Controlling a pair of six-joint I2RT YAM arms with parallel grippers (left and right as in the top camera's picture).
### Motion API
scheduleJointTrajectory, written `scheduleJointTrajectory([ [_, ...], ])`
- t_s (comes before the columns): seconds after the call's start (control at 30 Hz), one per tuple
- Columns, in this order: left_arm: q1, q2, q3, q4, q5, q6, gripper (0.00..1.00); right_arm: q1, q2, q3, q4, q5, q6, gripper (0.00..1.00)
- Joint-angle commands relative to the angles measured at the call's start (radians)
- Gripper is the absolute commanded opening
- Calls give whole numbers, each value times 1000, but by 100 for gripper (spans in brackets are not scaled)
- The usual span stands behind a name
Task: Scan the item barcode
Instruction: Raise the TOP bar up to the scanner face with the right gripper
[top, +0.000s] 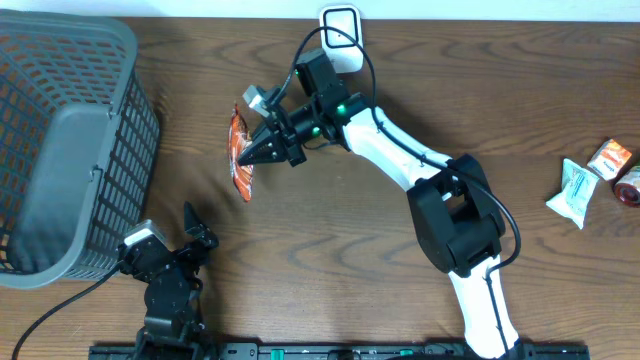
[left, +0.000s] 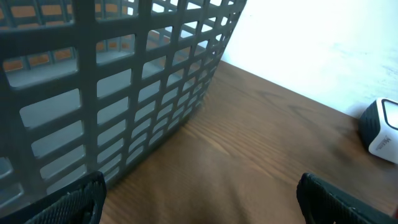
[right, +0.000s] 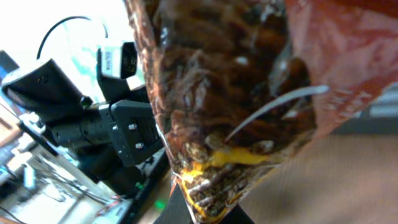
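Right fingers (top: 258, 152) were pinched tight on the snack packet (top: 240, 155), holding it by one edge, well above the bench (top: 330, 260), left of centre, toward the far edge. The packet hung on edge rather than flat, probably so a printed face could be turned toward the scanner (top: 340, 35), the white unit at the middle of the far edge. The right wrist view showed clear film and orange print filling much of the frame; no barcode was visible, so I couldn't tell which face carried it. My read: item grasped, presentation to the scanner not done, and the packet sat left of and nearer than the scanner. Left fingers (left: 68, 204) were spread wide and holding nothing, parked at the near edge beside the grey basket (top: 60, 150), which took up the left end, likely staying out of the way. Small packages (top: 590, 180) lay at the right edge, untouched. Risk: crinkly film could glare or fold over the code.
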Motion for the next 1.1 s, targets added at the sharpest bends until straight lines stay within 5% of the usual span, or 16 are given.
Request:
scheduleJointTrajectory([
  [0.0, 3, -1, -25, -6, -6, -2, 98, -13, -28, 2, 74, -76, -114, 1],
  [0.23, 3, -1, -25, -6, -6, -2, 98, -16, -28, 2, 502, -76, 34, 1],
  [0.53, 3, -1, -25, -6, -6, -2, 98, -32, -33, 2, 1801, -63, 939, 1],
  [1.07, 3, -1, -25, -6, -6, -2, 98, -61, -55, 7, 1748, -72, 977, 1],
])
